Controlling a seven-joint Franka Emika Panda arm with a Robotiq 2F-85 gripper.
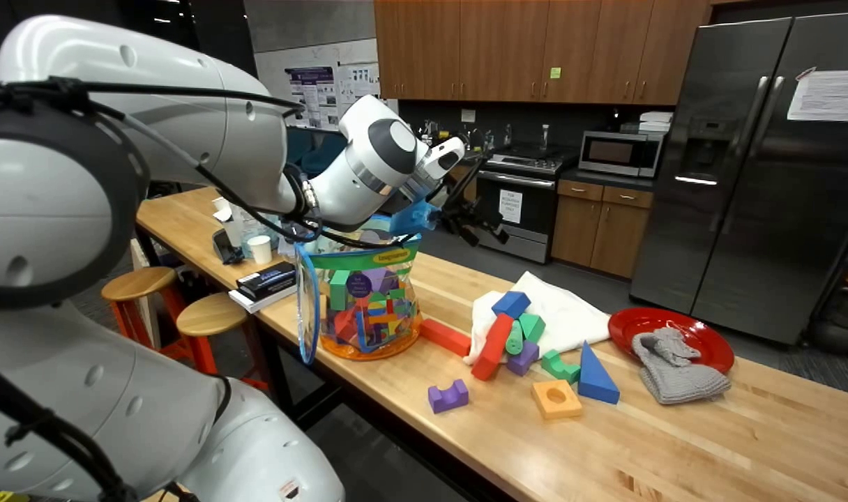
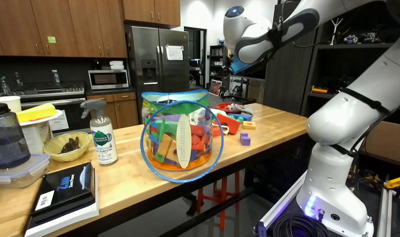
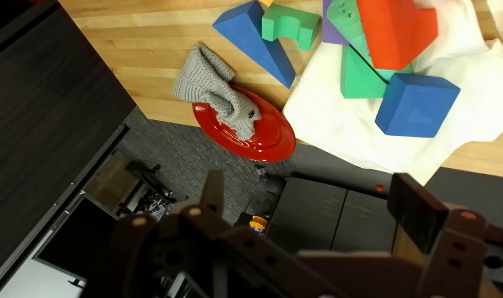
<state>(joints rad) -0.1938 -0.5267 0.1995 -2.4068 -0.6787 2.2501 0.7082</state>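
The black two-fingered gripper (image 3: 309, 188) hangs wide open, empty; below it, a blue box-shaped block (image 3: 417, 105) and others lie loose around white cloth (image 3: 338, 124), more sit inside the clear, orange-bottomed plastic bag (image 1: 358, 260)

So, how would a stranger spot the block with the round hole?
On the long wooden table, find the red plate, then the blue triangular block near it. Beside that lies the yellow-orange block, squarish and flat. A round hole in its middle sets it apart from the other loose blocks.
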